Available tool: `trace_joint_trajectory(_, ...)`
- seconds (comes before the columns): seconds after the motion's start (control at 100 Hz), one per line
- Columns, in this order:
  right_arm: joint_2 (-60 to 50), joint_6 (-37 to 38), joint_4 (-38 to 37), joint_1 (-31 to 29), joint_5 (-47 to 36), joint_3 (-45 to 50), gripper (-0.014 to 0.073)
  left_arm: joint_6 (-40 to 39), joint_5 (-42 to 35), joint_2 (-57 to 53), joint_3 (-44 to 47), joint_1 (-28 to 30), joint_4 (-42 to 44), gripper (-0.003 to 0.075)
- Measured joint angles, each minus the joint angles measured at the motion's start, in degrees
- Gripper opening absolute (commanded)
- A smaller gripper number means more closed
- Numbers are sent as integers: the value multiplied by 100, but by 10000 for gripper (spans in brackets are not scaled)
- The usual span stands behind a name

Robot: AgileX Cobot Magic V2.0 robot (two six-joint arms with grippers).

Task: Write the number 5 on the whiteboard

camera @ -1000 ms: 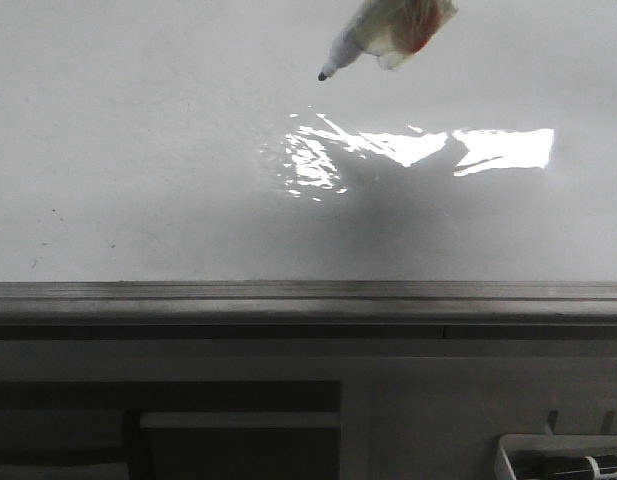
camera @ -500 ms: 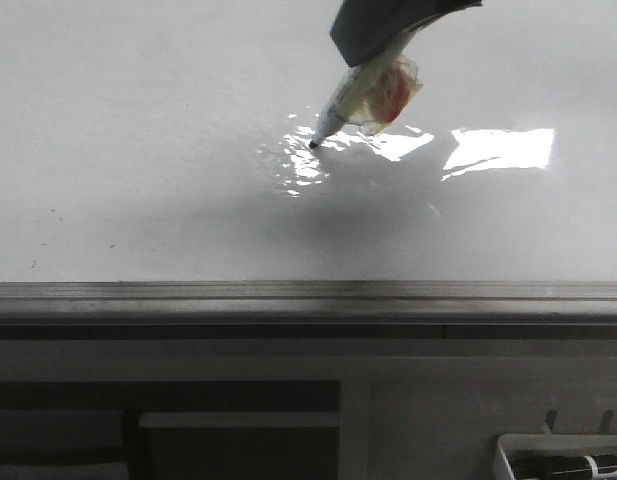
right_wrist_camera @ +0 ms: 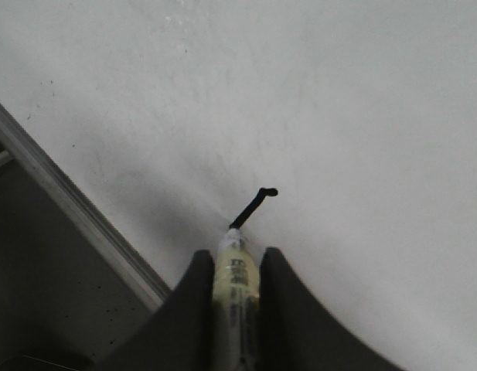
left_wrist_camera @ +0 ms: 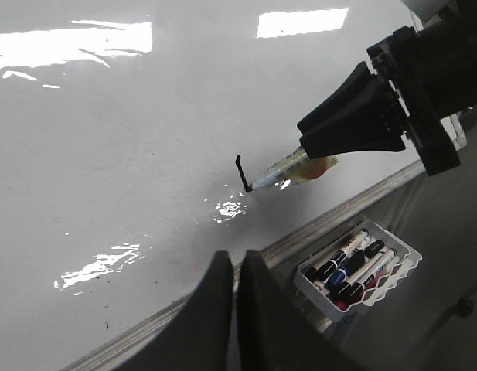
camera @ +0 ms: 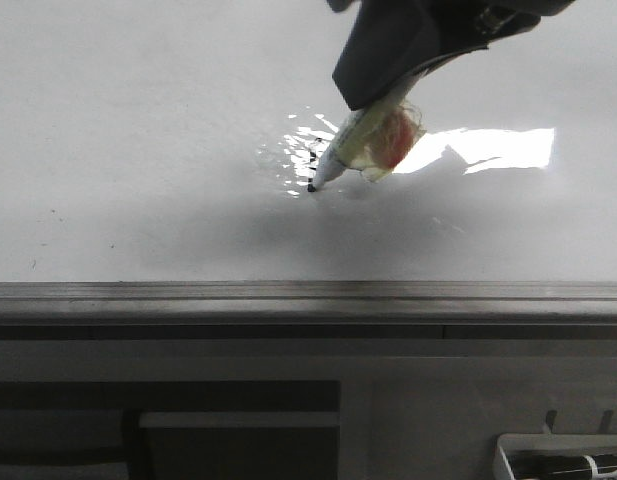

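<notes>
Looking past my left gripper (left_wrist_camera: pixel 232 270), whose fingers are pressed together on nothing, I see a white tray (left_wrist_camera: pixel 360 268) below the board's edge strip holding several markers (left_wrist_camera: pixel 349 263) lying side by side. My right gripper (right_wrist_camera: pixel 236 267) is pinching a marker pen (camera: pixel 360 142), tip touching the whiteboard (camera: pixel 138 150). The number 5 (right_wrist_camera: pixel 253 207) is only a short black stroke with a small hook, running out from the tip.
</notes>
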Motion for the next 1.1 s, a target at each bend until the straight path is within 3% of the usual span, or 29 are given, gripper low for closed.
trace_joint_trajectory(0.7,-10,739,111,101,822,-2,-46,0,0,0,0,0,0,-20)
trace_joint_trajectory(1.1,406,739,122,536,271,-85,-46,0,-9,0,0,0,0,-20)
